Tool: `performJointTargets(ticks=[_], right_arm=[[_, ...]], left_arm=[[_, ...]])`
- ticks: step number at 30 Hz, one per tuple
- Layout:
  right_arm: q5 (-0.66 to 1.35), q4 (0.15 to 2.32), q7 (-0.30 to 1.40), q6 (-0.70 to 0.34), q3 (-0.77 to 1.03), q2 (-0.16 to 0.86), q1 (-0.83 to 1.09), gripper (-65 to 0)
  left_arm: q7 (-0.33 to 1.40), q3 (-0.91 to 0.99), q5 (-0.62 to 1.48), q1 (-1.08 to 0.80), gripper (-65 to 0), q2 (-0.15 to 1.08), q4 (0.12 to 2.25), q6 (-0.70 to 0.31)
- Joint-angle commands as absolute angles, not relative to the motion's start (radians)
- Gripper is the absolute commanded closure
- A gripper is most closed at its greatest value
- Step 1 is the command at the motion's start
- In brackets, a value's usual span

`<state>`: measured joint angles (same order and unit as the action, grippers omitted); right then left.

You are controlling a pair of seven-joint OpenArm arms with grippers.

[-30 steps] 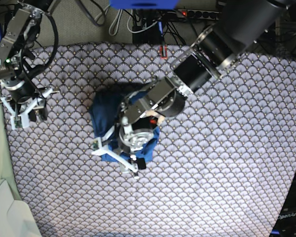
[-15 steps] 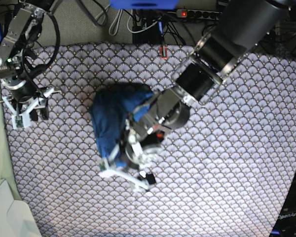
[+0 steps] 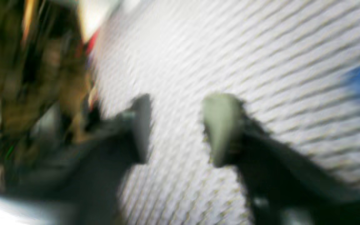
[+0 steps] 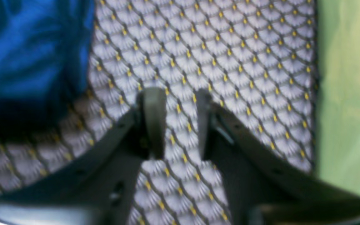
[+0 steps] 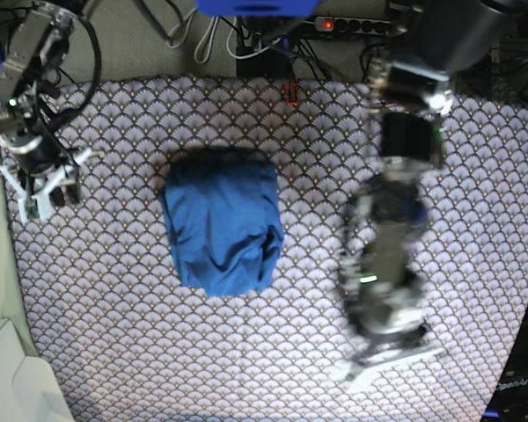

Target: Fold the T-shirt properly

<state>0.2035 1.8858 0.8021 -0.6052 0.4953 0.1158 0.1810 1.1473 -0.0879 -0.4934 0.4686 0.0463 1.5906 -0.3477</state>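
- Up close on your right wrist cam, the right gripper has dark, matte plastic-looking fingers with rounded flat pads. They stand apart with a narrow gap, nothing between them, just cloth showing through.
- Under it you've got the table cloth: grey-white, a scallop or fish-scale print with dark outlines and a little yellow dot at each scale tip. It looks flat and smooth here.
- Top left of that same view, an edge of the T-shirt shows as deep blue, soft and slightly shiny, with a dark shadow along its lower edge. It's beside the gripper, not touching it.
- On the right edge of that view the cloth ends at a pale green surface.
- Your left wrist cam is heavily smeared, so take it loosely: the left gripper also shows two dark fingers apart with bare patterned cloth in the gap, holding nothing. There's a blue smudge of shirt at the far right.
- From the base view, the T-shirt sits on the cloth a bit left of middle, folded into a compact, roughly rectangular packet with soft creases, wider at the top and tucked in at the bottom. Plain blue, no print.
- Both arms are well clear of it: the left arm is blurred off to the view's right and the right arm is at the view's left edge.
- Furthest back, beyond the cloth's top edge, cables and a power strip.
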Motion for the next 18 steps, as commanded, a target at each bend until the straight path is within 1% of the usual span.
performJointTargets(ticks=[1,2,3,4,5,7,11,14,18], right_arm=[[0.213,1.906,0.780,-0.608,0.503,0.125,0.180,-9.8],[0.213,1.906,0.780,-0.608,0.506,0.127,0.188,-7.8],[0.211,1.906,0.780,-0.608,0.506,0.131,0.196,-6.0],[0.211,1.906,0.779,-0.608,0.507,0.139,0.206,-4.5],[0.211,1.906,0.779,-0.608,0.507,0.145,0.216,-3.2],[0.211,1.925,0.779,-0.608,0.524,0.160,0.240,0.0],[0.213,1.994,0.779,-0.608,0.591,0.130,0.294,0.0],[0.213,1.997,0.779,-0.608,0.634,0.091,0.328,0.0],[0.213,1.989,0.779,-0.608,0.691,0.045,0.390,0.0]], left_arm=[[1.185,-0.058,-0.499,0.455,-9.1,0.073,1.633,-0.348],[1.202,-0.027,-0.499,0.421,-1.7,0.097,1.658,-0.348],[1.221,0.013,-0.503,0.378,0.0,0.127,1.689,-0.348],[1.231,0.053,-0.499,0.331,-0.5,0.153,1.727,-0.348],[1.231,0.084,-0.499,0.285,-2.4,0.171,1.762,-0.348],[1.233,0.143,-0.498,0.163,0.0,0.208,1.837,-0.348],[1.231,0.213,-0.496,-0.065,-0.4,0.243,1.946,-0.348],[1.205,0.242,-0.496,-0.211,-0.4,0.236,1.983,-0.348],[1.084,0.306,-0.496,-0.392,-0.4,0.143,1.989,-0.349]])
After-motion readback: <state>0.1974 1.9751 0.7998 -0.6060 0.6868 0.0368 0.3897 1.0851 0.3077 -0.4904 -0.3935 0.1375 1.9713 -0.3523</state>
